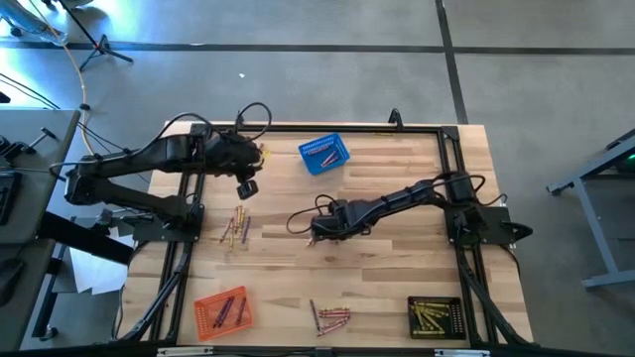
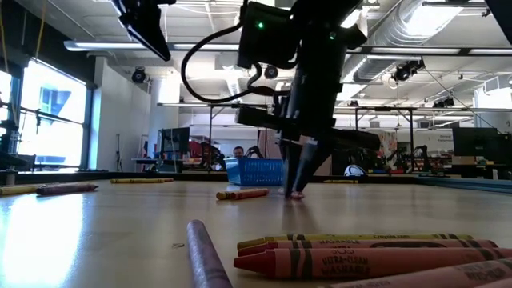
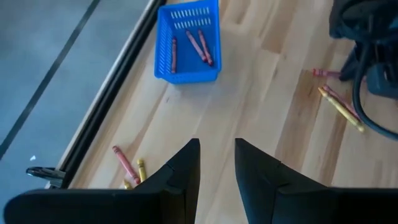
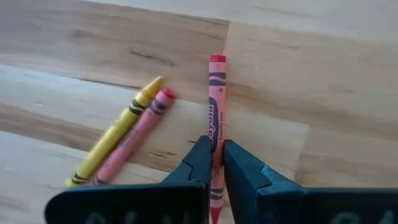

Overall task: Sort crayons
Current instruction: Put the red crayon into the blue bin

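Left gripper [image 1: 248,187] raised above tabletop [image 1: 397,288], jaws partly apart, empty. Right gripper [image 4: 214,163] down at tabletop centre, pinched narrow on red crayon [image 4: 216,106]; crayon's long axis in line with fingers, lying flat. Yellow and pink crayons [image 4: 124,140] just beside.

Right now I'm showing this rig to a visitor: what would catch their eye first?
The right gripper, down at mid-table, is shut on a red crayon, with a yellow and a pink crayon lying beside it. Next come the baskets: the blue basket at the far edge, the orange basket and the black basket at the near edge. The left gripper hangs open above the table's left side.
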Motion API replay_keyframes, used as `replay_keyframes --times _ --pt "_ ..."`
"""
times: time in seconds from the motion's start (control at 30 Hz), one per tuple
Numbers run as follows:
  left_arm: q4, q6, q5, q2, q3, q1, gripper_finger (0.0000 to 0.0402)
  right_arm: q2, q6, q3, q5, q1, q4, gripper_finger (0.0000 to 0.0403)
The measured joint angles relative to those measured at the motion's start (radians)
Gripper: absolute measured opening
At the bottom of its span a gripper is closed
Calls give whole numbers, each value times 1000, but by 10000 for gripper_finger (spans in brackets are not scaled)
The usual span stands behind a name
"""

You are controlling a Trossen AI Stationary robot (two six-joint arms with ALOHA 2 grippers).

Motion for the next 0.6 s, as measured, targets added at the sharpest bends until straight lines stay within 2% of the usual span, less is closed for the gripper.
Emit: replay_keyframes --times 0.13,0.33,0.47,0.6 --pt "38 0 14 0 0 34 87 -55 -119 -8 13 -32 -37 9" --pt "97 -4 17 0 0 77 87 -157 -363 -4 150 -133 -21 11" --pt "162 -48 17 0 0 107 87 -186 -590 -2 196 -246 103 18" --pt "234 -56 17 0 0 138 87 -172 -844 -2 141 -363 297 17"
